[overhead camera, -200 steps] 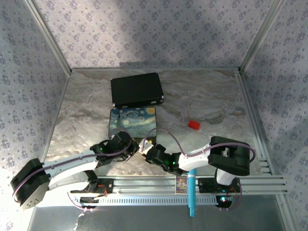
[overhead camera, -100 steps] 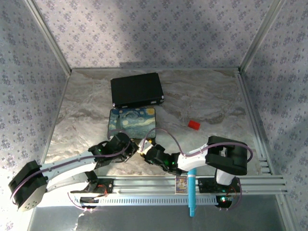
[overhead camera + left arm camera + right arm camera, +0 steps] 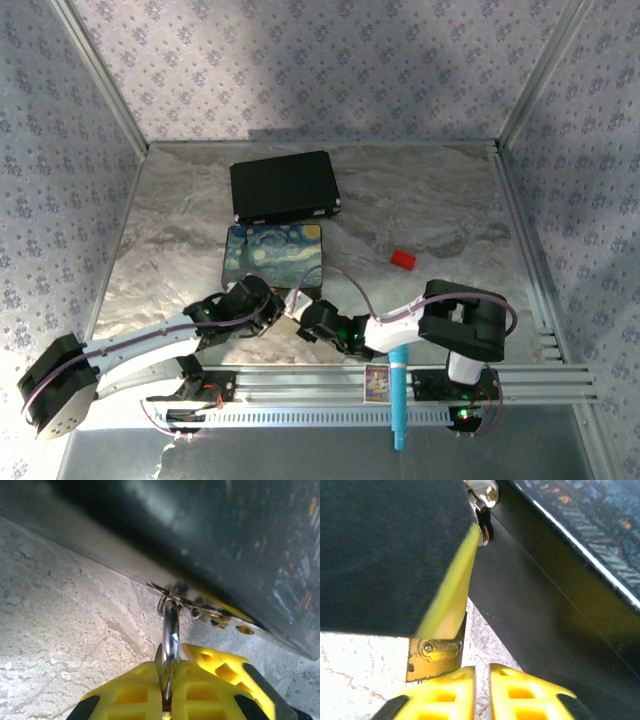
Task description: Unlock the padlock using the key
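Marbled table (image 3: 440, 210) under papered walls (image 3: 300, 60), and I've got both arms folded in low, wrists nose to nose at the near right corner of the painted box (image 3: 272, 250). The left arm is folded back at the elbow, forearm angled rightward. The left end effector (image 3: 167, 682) is clamped tight on the padlock (image 3: 434, 655), with the silver shackle (image 3: 170, 630) rising straight ahead of its yellow pads (image 3: 130, 695) into the box's hasp (image 3: 200, 609). The right arm is bent at the elbow, forearm reaching leftward. The right end effector (image 3: 482, 690) is closed almost fully, only a thin slit left, and the padlock's brass sits just ahead and to its left. Nothing's pinched in that slit.
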